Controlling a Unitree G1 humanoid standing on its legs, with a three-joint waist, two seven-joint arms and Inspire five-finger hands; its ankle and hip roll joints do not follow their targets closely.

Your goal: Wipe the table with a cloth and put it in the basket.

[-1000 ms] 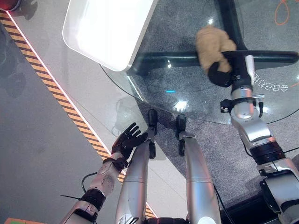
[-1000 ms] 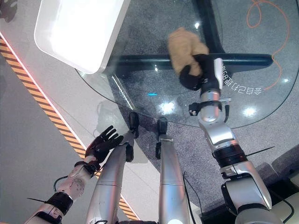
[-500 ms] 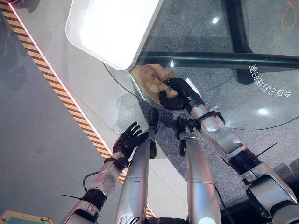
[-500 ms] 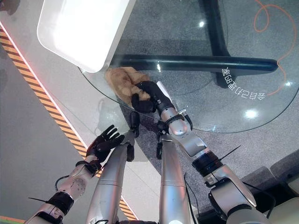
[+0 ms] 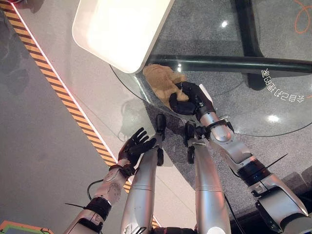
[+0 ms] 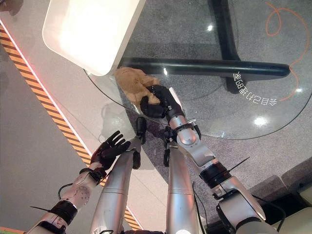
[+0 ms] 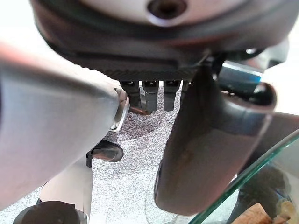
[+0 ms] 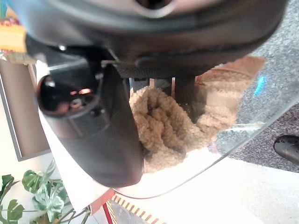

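Observation:
A tan fluffy cloth (image 5: 162, 81) lies bunched on the round glass table (image 5: 273, 87), close to its near left edge. My right hand (image 5: 189, 99) sits on the cloth with fingers and thumb curled round it; the right wrist view shows the cloth (image 8: 161, 126) gripped just inside the glass rim. My left hand (image 5: 134, 146) hangs low beside the table, off the glass, fingers spread and holding nothing.
A white rounded table top or tray (image 5: 122, 29) overlaps the glass at the far left. A dark cross-shaped table base (image 5: 229, 62) shows through the glass. A striped yellow-and-black floor line (image 5: 63, 97) runs on the left. An orange line is drawn on the glass at far right.
My right hand swept the cloth from the far middle of the glass to its near left edge, then nudged it slightly right. The left hand stayed still.

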